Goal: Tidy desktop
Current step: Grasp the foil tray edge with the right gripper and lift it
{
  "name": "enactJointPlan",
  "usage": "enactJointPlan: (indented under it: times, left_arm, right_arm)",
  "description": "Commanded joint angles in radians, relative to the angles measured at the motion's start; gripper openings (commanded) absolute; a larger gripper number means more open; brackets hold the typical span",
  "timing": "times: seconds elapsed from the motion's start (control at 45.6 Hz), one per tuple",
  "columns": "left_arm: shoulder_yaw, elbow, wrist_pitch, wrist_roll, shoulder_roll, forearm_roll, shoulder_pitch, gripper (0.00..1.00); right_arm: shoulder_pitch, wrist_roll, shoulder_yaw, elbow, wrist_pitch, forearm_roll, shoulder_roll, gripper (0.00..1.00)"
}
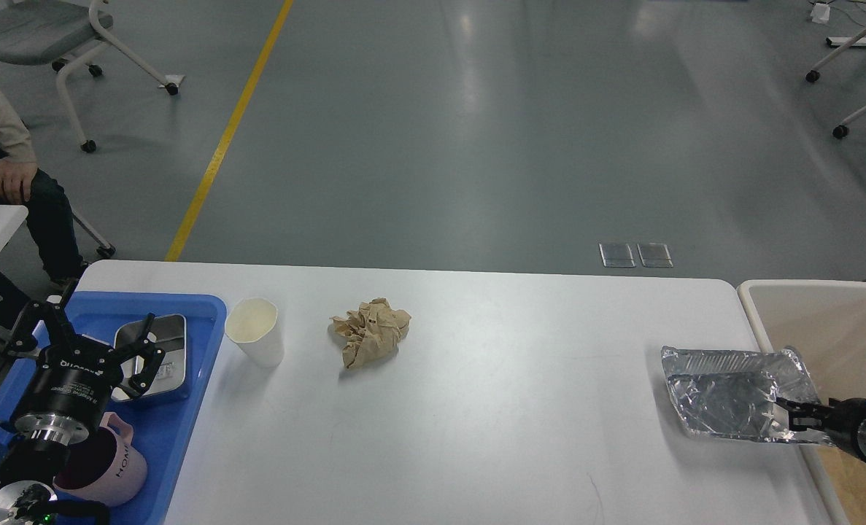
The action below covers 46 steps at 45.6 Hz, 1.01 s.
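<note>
The white desktop (505,408) holds a cream paper cup (255,332), a crumpled brown paper ball (369,332) and a crinkled foil tray (735,394) near its right edge. My left gripper (93,335) is open and empty, hovering over the blue tray (192,394) beside a metal tin (163,361). My right gripper (790,418) comes in from the right, with its dark fingers nearly closed at the foil tray's near right rim. I cannot tell whether they touch the foil.
A pink mug (111,459) lies in the blue tray under my left arm. A beige bin (826,321) stands against the desktop's right edge. A seated person (9,182) is at the far left, with wheeled chairs on the floor behind.
</note>
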Motion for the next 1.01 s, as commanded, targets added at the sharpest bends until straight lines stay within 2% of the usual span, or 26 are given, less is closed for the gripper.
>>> enactJointPlan:
  times: [0.0, 0.088, 0.263, 0.57, 0.789, 0.986]
  left_arm:
    - [0.0, 0.0, 0.0, 0.0, 0.0, 0.001, 0.001, 0.96]
    - [0.0, 0.0, -0.002, -0.001, 0.0, 0.001, -0.001, 0.96]
    - [0.0, 0.0, -0.002, -0.001, 0.0, 0.001, -0.001, 0.96]
    - [0.0, 0.0, 0.0, 0.001, 0.003, 0.0, -0.001, 0.96]
    - [0.0, 0.014, 0.0, 0.002, 0.002, 0.0, -0.007, 0.96]
    - [0.0, 0.021, 0.001, 0.004, 0.0, 0.0, -0.009, 0.96]
  right_arm:
    - [0.021, 0.015, -0.081, -0.021, 0.001, 0.085, 0.002, 0.09]
    - [0.023, 0.043, -0.161, -0.023, 0.001, 0.163, -0.001, 0.0]
    - [0.052, 0.055, -0.308, -0.03, -0.002, 0.305, 0.005, 0.0]
    - [0.1, 0.061, -0.315, -0.026, 0.018, 0.393, 0.002, 0.0]
    - [0.129, 0.092, -0.315, -0.012, 0.067, 0.424, -0.023, 0.0]
    - [0.164, 0.139, -0.313, 0.014, 0.14, 0.478, -0.079, 0.0]
